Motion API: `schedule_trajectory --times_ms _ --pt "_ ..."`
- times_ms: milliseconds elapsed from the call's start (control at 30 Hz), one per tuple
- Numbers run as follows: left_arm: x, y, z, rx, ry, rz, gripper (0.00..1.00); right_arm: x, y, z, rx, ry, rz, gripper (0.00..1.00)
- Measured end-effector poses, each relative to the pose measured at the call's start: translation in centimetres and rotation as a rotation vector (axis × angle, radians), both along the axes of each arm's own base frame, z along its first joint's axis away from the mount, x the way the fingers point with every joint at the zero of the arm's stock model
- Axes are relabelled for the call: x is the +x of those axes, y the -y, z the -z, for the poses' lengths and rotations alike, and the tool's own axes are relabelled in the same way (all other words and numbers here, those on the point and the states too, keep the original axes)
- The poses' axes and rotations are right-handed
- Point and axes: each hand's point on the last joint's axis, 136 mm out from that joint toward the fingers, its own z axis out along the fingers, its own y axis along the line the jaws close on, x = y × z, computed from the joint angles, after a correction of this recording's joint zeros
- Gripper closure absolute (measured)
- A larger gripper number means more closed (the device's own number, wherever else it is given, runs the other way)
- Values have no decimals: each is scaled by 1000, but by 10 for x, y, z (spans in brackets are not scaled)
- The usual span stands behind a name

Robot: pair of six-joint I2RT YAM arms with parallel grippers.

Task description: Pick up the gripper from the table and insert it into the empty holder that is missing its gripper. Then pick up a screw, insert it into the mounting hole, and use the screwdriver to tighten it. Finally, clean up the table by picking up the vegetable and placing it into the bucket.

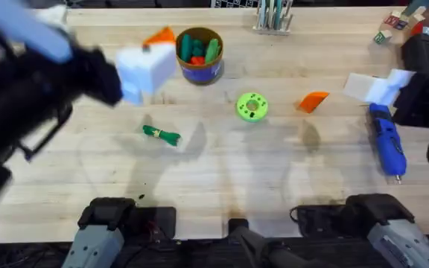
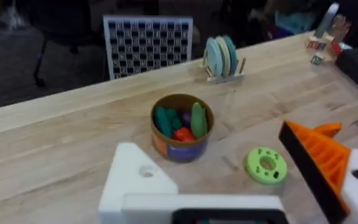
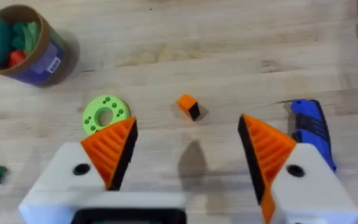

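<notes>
Above the bench [image 1: 222,179], the right hand [image 3: 188,152] hangs spread over the loose orange tip [image 3: 188,106], apparently poised to descend and pinch it.

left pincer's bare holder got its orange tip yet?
No: in the left wrist view the holder is plain white with an empty screw hole, while the other finger carries its orange tip.
</notes>
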Motion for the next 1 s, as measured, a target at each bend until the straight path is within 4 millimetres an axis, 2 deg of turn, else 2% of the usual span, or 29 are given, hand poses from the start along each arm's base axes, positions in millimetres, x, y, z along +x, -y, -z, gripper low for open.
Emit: schedule_trajectory --times_ms 100,267,500,533,767,833,1000 --pt "-17 0 7 3 77 2 14 0 0 0 0 0 0 10" --pt "-34 0 39 -17 146 2 13 0 0 0 0 0 0 10" --pt "-40 16 84 -46 235 87 14 0 0 0 0 0 0 10" --pt "-42 23 104 -55 252 130 14 0 0 0 0 0 0 10" --pt "-41 35 148 -107 153 178 15 0 0 0 0 0 0 10" --pt "-42 39 157 -119 130 193 15 0 0 0 0 0 0 10" --pt "-45 43 155 -134 128 217 15 0 0 0 0 0 0 10"
